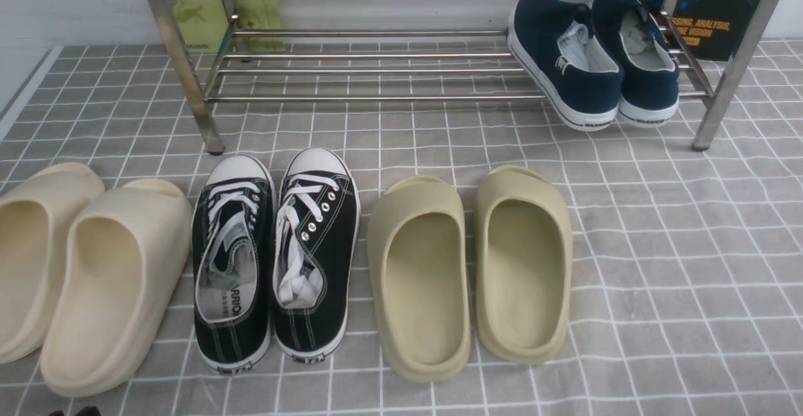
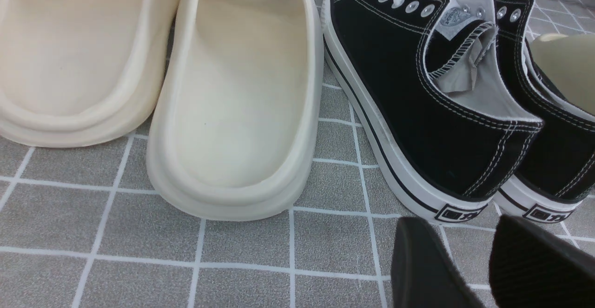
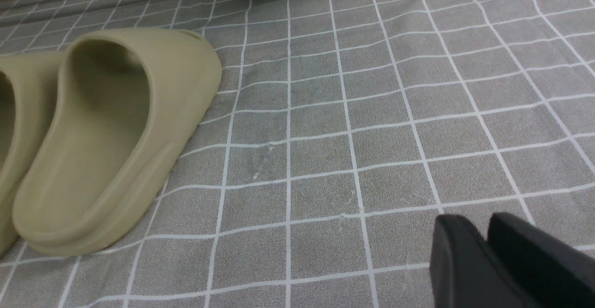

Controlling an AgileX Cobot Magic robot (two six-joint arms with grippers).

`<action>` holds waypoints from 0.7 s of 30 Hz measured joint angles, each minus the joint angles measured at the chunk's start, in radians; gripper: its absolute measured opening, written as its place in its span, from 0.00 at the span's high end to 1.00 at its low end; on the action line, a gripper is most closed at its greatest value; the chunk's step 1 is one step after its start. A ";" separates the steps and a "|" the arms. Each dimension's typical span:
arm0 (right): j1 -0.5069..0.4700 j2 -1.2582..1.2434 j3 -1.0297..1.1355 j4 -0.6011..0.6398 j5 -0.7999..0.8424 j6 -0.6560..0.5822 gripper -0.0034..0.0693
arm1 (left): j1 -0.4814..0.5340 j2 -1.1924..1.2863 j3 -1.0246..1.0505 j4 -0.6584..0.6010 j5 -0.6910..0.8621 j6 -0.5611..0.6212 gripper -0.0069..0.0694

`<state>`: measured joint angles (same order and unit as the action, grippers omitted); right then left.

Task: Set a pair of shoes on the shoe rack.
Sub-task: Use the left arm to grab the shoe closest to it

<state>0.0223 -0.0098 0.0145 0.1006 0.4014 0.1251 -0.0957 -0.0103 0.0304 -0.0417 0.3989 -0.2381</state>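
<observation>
Black canvas lace-up sneakers (image 1: pixel 313 265) on gray gridded cloth (image 1: pixel 659 315), at seven o'clock from steel-tube shoe rack (image 1: pixel 376 97), left gripper (image 2: pixel 458 226) parted with nothing between its fingertips, right gripper (image 3: pixel 474 217) slightly open.

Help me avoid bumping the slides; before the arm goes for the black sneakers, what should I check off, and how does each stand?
1. Left gripper open: ok, fingers apart with nothing between them.
2. Right gripper out of the way: ok, slightly open and away from the sneakers.
3. Black sneakers upright on the floor: ok, toes toward the rack.
4. Room beside them for fingers: not ok, the cream slides sit close.
5. Lower shelf space: ok, bars left of the navy shoes are bare.
6. Firm grip possible: cannot tell.
</observation>
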 joint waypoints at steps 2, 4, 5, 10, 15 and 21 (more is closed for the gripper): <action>0.000 0.000 0.000 0.000 0.000 0.000 0.74 | 0.000 0.000 0.000 0.000 0.000 0.000 0.60; 0.000 0.000 0.000 0.000 0.000 0.000 0.74 | 0.000 0.000 0.000 0.000 0.000 0.000 0.60; 0.000 0.000 0.000 0.000 0.000 0.000 0.74 | 0.000 0.000 0.000 0.000 0.000 0.000 0.60; 0.000 0.000 0.000 0.000 0.000 0.000 0.74 | 0.000 0.000 0.000 0.000 0.000 0.000 0.60; 0.000 0.000 0.000 0.001 0.000 0.000 0.74 | 0.000 0.000 0.000 0.000 0.000 0.000 0.60; 0.000 0.000 0.000 0.001 0.000 0.000 0.73 | 0.000 0.000 0.000 0.000 0.000 0.000 0.60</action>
<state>0.0223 -0.0098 0.0145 0.1016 0.4014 0.1251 -0.0957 -0.0103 0.0304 -0.0417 0.3989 -0.2381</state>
